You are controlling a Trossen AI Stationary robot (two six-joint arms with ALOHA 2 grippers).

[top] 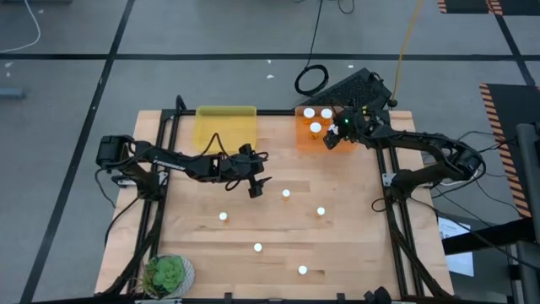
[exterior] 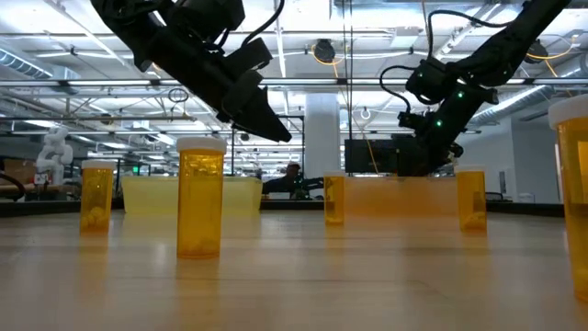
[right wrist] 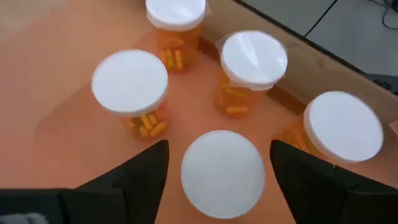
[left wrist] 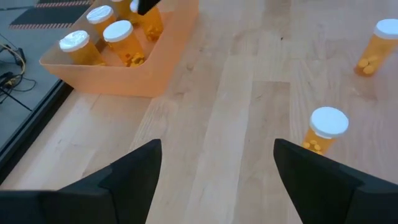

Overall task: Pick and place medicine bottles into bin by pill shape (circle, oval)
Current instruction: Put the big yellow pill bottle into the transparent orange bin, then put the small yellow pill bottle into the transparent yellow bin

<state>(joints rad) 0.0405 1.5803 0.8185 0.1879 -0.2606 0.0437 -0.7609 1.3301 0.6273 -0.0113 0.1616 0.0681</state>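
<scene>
Right gripper [top: 331, 140] hangs over the orange bin [top: 310, 145] at the upper middle of the high view, its two dark fingers [right wrist: 134, 171] spread wide on either side of a white-capped medicine bottle [right wrist: 222, 173] that stands in the bin directly beneath it; whether the fingers touch that bottle cannot be told. Three more capped bottles stand upright in the same bin, one [right wrist: 130, 87] beside the first, one [right wrist: 176, 25] and another [right wrist: 252, 68] nearer the bin's far wall, and a further bottle [right wrist: 342, 127] stands toward the right edge of that wrist picture. Left gripper [top: 256, 189] hovers above the bare wood of the counter [top: 354, 245] near the middle of the high view, fingers wide apart and holding nothing. Five bottles stand loose on the counter: one [top: 286, 194] just right of the left gripper, one [top: 321, 211] further right, one [top: 223, 216] lower left of the gripper, one [top: 257, 247] below centre, and one [top: 302, 270] near the bottom. A yellow bin [top: 225, 127] sits at the counter's upper left, beside the orange one. A potted plant [top: 165, 274] sits at the lower left corner.
</scene>
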